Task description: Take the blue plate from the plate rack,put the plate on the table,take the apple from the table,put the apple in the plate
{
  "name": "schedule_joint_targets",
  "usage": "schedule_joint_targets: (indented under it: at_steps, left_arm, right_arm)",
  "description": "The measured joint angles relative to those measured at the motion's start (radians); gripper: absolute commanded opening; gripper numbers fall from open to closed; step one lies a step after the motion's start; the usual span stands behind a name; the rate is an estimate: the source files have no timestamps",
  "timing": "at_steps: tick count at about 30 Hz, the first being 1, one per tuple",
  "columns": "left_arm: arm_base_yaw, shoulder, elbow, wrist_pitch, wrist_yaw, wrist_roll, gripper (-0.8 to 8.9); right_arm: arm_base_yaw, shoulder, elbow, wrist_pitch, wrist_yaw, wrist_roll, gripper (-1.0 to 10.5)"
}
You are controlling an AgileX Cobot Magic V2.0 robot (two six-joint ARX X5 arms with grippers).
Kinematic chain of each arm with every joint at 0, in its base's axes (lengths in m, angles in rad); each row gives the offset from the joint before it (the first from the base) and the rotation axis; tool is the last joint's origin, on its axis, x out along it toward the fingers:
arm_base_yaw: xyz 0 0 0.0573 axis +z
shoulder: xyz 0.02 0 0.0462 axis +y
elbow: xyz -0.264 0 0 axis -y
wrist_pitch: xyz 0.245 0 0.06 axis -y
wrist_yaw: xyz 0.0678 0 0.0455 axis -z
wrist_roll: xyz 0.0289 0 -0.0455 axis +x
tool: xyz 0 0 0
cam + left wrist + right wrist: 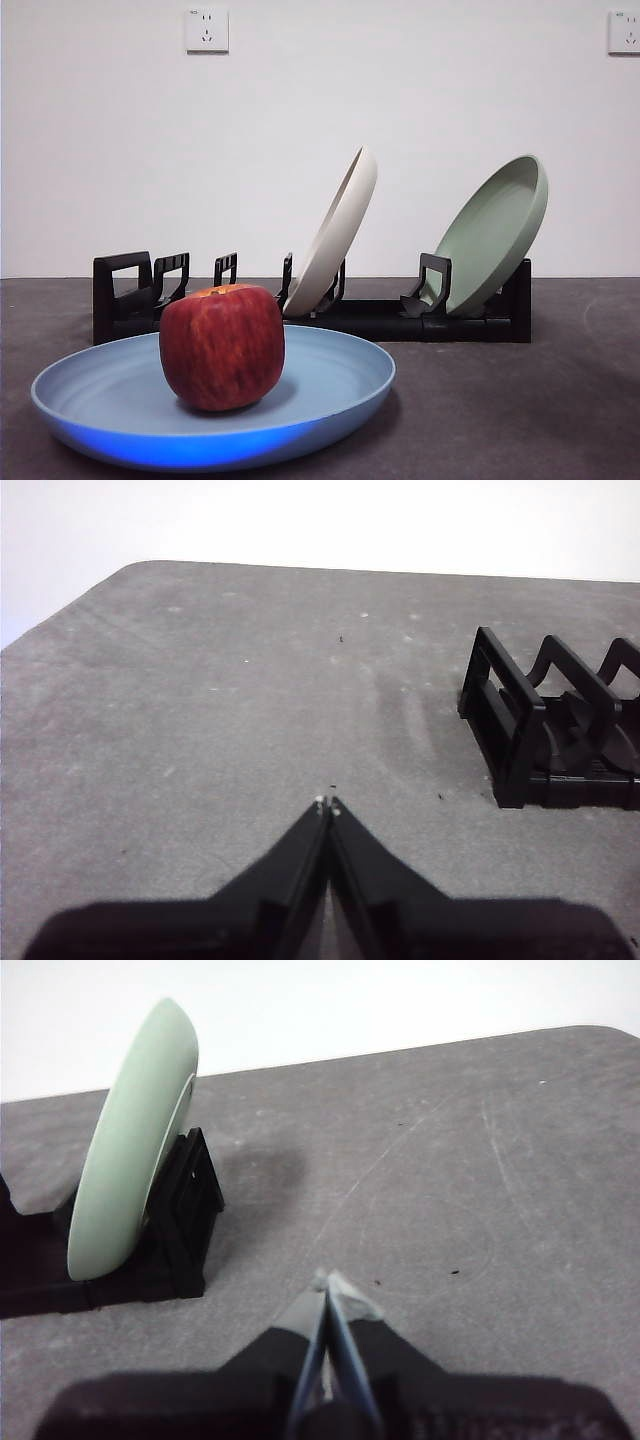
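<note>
The blue plate [330, 385] lies flat on the table [520, 410] in the near foreground of the front view. The dark red apple [222, 346] stands upright on it, left of its middle. Behind them stands the black plate rack [400, 318]; its one end also shows in the left wrist view [540, 730] and its other end in the right wrist view [180, 1230]. My left gripper [328, 804] is shut and empty above bare table. My right gripper [335, 1285] is shut and empty above bare table beside the rack's end. Neither arm shows in the front view.
A cream-white plate [335, 235] leans in the rack's middle slots. A sage-green plate [495, 232] leans at the rack's right end and also shows in the right wrist view [130, 1160]. The rack's left slots hold nothing. A white wall stands behind.
</note>
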Motion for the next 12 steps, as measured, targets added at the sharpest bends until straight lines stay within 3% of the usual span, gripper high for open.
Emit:
schedule_joint_targets:
  at_steps: [12]
  left_arm:
    - [0.0,0.0,0.0,0.0,0.0,0.0,-0.02]
  right_arm:
    - [0.013,-0.052,-0.01,-0.05,-0.02,0.035,-0.1]
